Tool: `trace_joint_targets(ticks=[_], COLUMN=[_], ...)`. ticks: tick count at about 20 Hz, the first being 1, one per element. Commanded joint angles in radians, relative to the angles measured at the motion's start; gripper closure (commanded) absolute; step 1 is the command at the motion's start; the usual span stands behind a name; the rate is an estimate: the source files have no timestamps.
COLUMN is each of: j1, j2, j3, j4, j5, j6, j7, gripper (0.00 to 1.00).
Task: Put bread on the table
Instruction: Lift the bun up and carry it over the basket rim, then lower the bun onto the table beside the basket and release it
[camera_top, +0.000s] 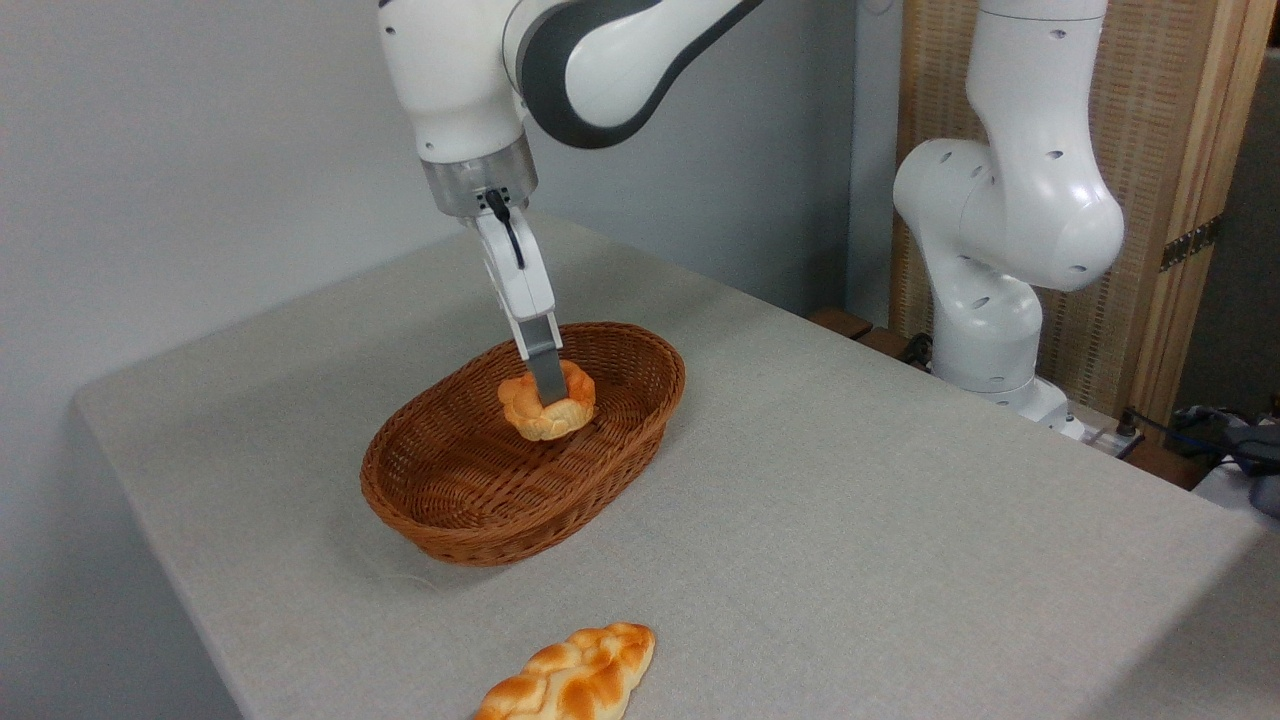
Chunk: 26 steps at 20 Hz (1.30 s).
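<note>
We see the small round golden-orange knotted bun inside the brown oval wicker basket, toward the basket's 1 o'clock end, level with its rim. Whether the bun rests on the weave or hangs just above it, we cannot tell. The white arm's pincer reaches down from 12 o'clock at a slight tilt, and its grey finger crosses the bun's middle; we read the pincer as closed on the bun, though the second finger is hidden from us. The basket stands on the large table covered in light grey cloth. At 6 o'clock from the basket, well apart at the table's near edge, lies a long flat braided golden loaf.
</note>
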Motion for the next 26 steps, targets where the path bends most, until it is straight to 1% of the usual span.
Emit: trace_joint_targets(ticks=[1, 2, 4, 5, 8, 10, 12, 14, 15, 16, 17, 18, 19, 21, 22, 23, 24, 25, 26], j1=[-0.002, -0.002, -0.002, -0.002, -0.002, -0.002, -0.002, -0.003, -0.003, -0.005, -0.005, -0.011, -0.014, -0.014, -0.014, -0.012, -0.006, -0.005, -0.003], j2=[-0.007, -0.007, -0.020, -0.023, -0.027, -0.032, -0.050, -0.064, -0.064, -0.070, -0.075, -0.082, -0.086, -0.090, -0.095, -0.101, -0.109, -0.112, -0.119], j3=[0.080, 0.087, 0.135, 0.158, 0.182, 0.206, 0.208, 0.209, 0.209, 0.211, 0.215, 0.240, 0.249, 0.258, 0.264, 0.283, 0.292, 0.295, 0.313], j4=[0.094, 0.105, 0.138, 0.158, 0.189, 0.200, 0.200, 0.198, 0.197, 0.192, 0.191, 0.191, 0.191, 0.192, 0.192, 0.192, 0.192, 0.192, 0.192], j5=[-0.032, -0.032, -0.032, -0.032, -0.022, -0.005, 0.064, 0.118, 0.129, 0.153, 0.162, 0.182, 0.192, 0.234, 0.265, 0.284, 0.290, 0.290, 0.290], j6=[-0.144, -0.166, -0.227, -0.237, -0.249, -0.258, -0.260, -0.281, -0.287, -0.296, -0.299, -0.307, -0.309, -0.309, -0.309, -0.312, -0.313, -0.315, -0.318], j7=[0.111, 0.128, 0.199, 0.210, 0.212, 0.221, 0.235, 0.241, 0.243, 0.249, 0.253, 0.264, 0.267, 0.272, 0.286, 0.312, 0.342, 0.358, 0.373], gripper=[0.65, 0.64, 0.64, 0.64, 0.64, 0.63, 0.62, 0.61, 0.61, 0.61, 0.61, 0.61, 0.61, 0.61, 0.59, 0.58, 0.52, 0.50, 0.48])
